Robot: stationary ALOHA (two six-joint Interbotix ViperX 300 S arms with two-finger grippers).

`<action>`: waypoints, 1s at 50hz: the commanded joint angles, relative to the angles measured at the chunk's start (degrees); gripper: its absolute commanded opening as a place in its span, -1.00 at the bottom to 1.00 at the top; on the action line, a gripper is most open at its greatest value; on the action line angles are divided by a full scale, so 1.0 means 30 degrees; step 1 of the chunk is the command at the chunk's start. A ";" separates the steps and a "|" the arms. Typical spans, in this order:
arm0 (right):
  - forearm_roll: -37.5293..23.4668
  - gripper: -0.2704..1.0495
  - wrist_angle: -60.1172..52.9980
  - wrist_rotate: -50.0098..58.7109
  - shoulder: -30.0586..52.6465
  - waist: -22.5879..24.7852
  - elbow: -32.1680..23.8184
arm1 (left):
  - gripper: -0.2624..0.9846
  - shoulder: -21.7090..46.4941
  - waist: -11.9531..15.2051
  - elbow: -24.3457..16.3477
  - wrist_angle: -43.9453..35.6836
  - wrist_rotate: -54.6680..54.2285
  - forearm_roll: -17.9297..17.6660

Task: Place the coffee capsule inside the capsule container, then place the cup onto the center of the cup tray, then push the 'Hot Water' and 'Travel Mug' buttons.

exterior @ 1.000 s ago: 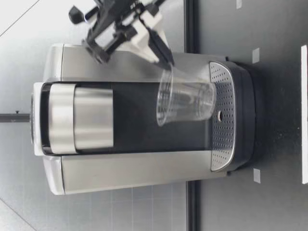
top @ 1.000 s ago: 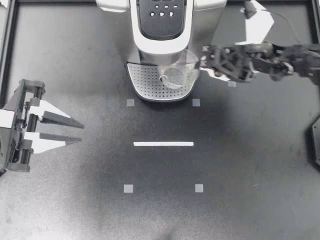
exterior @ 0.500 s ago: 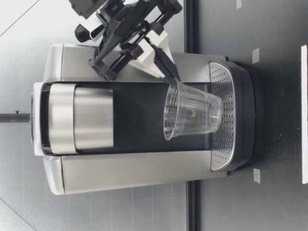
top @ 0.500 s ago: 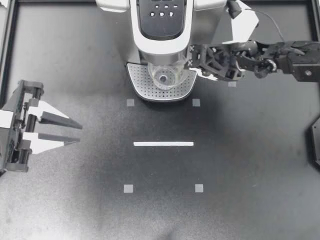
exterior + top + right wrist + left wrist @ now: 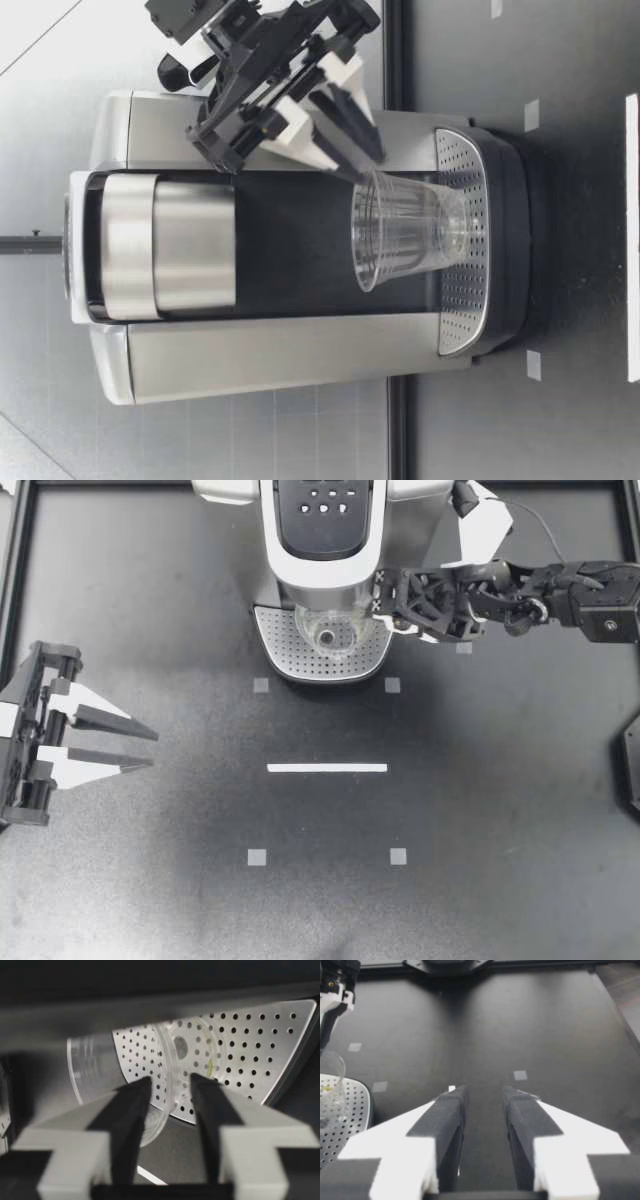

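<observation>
A clear plastic cup (image 5: pixel 328 633) stands on the perforated cup tray (image 5: pixel 285 645) of the coffee machine (image 5: pixel 320 540). My right gripper (image 5: pixel 380 605) reaches in from the right and is open, its fingers astride the cup's rim (image 5: pixel 167 1095) with a gap on both sides. In the low view the cup (image 5: pixel 410 240) rests upright on the tray (image 5: pixel 465 300), with the right gripper (image 5: pixel 368 168) at its lip. My left gripper (image 5: pixel 110 742) waits open at the table's left, nothing between its fingers (image 5: pixel 452 1110). No capsule shows.
The machine's button panel (image 5: pixel 323 500) faces up at the back. A white tape line (image 5: pixel 327 768) and small grey squares (image 5: pixel 257 857) mark the black table. A black frame rail (image 5: pixel 15 580) runs along the table's left side.
My right gripper has opened, letting go of the cup. The cup sank from a tilted hold and now stands on the tray. My left gripper drifted slightly toward the table's left.
</observation>
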 commanded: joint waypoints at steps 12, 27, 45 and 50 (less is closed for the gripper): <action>0.0000 0.12 -0.0146 -0.0088 -0.0762 -0.0059 -0.0029 | -0.09 -0.0029 0.0000 -0.0264 -0.0088 0.0000 -0.0176; -0.0088 0.12 -0.0205 -0.0205 -0.3252 -0.0176 0.1787 | -0.09 -0.0029 0.0000 -0.0381 0.0029 0.0000 -0.0293; -0.5215 0.12 -0.1846 -0.3281 -0.7881 0.1406 0.4102 | -0.09 0.0293 0.1113 -0.0762 0.1553 -0.0205 -0.0967; -0.7646 0.12 -0.3574 -0.5273 -0.8906 0.2725 0.4541 | -0.09 0.0410 0.1611 -0.1230 0.1553 -0.0234 -0.1289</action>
